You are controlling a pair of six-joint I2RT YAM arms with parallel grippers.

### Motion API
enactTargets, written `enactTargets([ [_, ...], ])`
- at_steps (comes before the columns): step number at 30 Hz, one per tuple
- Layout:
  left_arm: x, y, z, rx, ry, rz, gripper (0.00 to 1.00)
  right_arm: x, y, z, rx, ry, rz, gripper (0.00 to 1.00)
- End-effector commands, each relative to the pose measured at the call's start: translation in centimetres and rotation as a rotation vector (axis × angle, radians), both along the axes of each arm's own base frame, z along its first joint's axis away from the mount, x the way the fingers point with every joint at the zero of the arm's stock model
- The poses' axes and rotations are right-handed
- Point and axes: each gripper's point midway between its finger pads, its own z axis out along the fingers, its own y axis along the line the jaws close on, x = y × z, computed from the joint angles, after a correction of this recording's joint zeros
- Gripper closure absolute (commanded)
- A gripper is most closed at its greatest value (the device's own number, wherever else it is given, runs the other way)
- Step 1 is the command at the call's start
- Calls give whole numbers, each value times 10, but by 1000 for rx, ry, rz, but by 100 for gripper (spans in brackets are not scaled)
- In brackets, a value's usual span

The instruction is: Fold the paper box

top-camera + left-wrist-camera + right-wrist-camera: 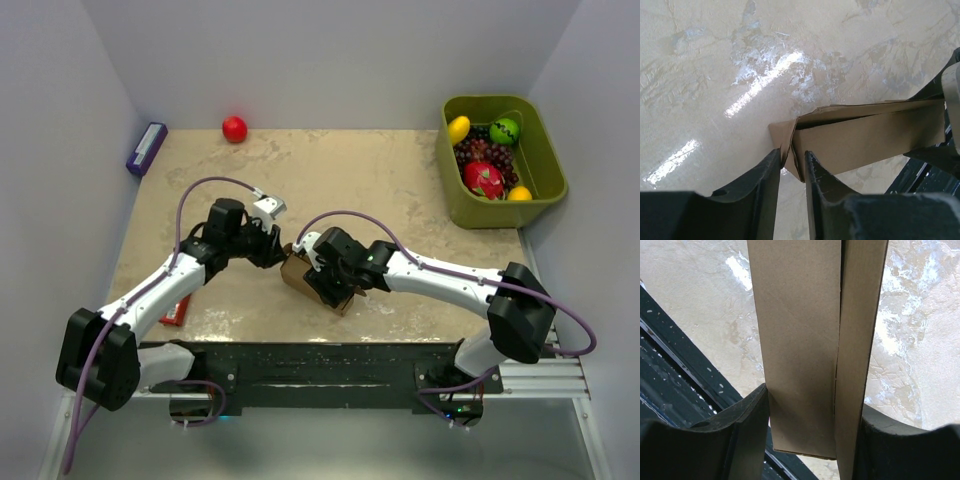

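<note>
Top external view: the paper box (300, 276) is held above the table (400, 190) near its front edge, between the two arms and well apart from everything else.
Right gripper (815, 399): clamped across the box; in the right wrist view one finger presses each side.
Left gripper (792, 154): narrowed onto a folded corner flap at the box's left end, with cardboard filling the gap between the fingers.
Surroundings: green bin (548, 170) of fruit at far right; red ball (234, 128) and purple box (147, 148) at far left; flat red box (176, 310) partly hidden by the left arm.
Obstructions: the right wrist covers most of the box from above.
Arm pose: both elbows are bent outward, and the wrists converge on the box from opposite sides.
</note>
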Motion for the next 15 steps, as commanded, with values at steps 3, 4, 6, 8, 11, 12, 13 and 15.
enactTargets([
  [3,11,-10,23,-56,-76,-29,72,-9,-19,-20,-89,44,22,70],
  [4,12,-10,23,-54,-75,-28,72,-8,-19,-20,-87,42,20,70],
  [6,11,-11,23,-61,-73,-32,72,-9,-19,-21,-89,44,23,70],
  [8,10,-13,22,-69,-66,-41,75,-9,-19,-20,-90,43,23,70],
  [11,8,-16,22,-90,-48,-50,84,-6,-21,-21,-100,28,8,71],
  [12,6,-18,21,-98,-30,-48,86,-5,-22,-21,-105,30,6,71],
  [13,6,-19,21,-106,-25,-47,89,-5,-21,-21,-106,28,10,72],
  [15,4,-20,20,-126,-4,-34,97,-5,-22,-22,-111,29,12,72],
])
